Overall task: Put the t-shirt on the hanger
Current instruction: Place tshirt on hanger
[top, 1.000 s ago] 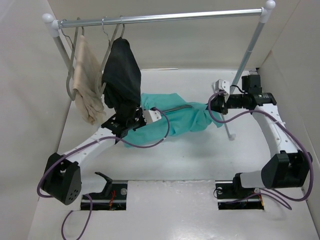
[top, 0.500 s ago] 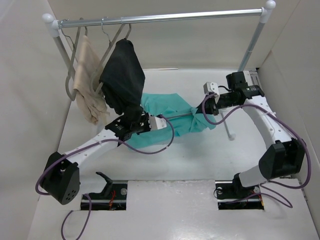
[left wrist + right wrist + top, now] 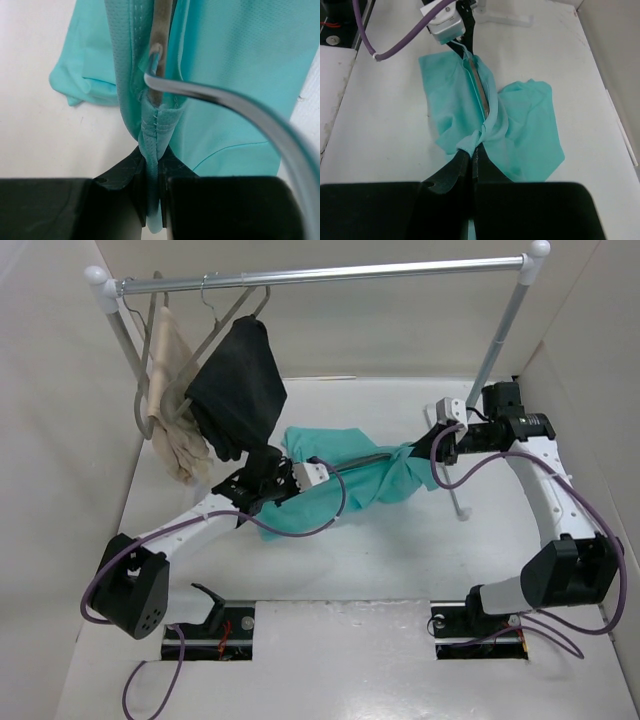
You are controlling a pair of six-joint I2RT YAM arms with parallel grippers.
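Observation:
The teal t-shirt [image 3: 350, 492] hangs stretched above the table between my two grippers. The grey hanger [image 3: 358, 459] runs inside it; one arm shows through the cloth opening. My left gripper [image 3: 325, 474] is shut on a stitched edge of the t-shirt [image 3: 150, 125]; in the left wrist view [image 3: 152, 160] the hanger's arm [image 3: 161, 30] and silver hook [image 3: 225, 100] sit just beyond the jaws. My right gripper [image 3: 422, 448] is shut on the other bunched end of the t-shirt [image 3: 520, 120]; in the right wrist view [image 3: 474, 150] the hanger [image 3: 481, 92] points away from it.
A clothes rail [image 3: 330, 273] spans the back. A beige garment [image 3: 172, 410] and a black garment [image 3: 235, 390] hang from it at the left, the black one touching my left arm. The rail's right pole [image 3: 500, 335] and foot [image 3: 458, 502] stand by my right gripper. Walls close in on both sides.
My right gripper moved left, then back right, pulling the t-shirt taut again. My left gripper shifted slightly right and back. The black garment swung up and to the left.

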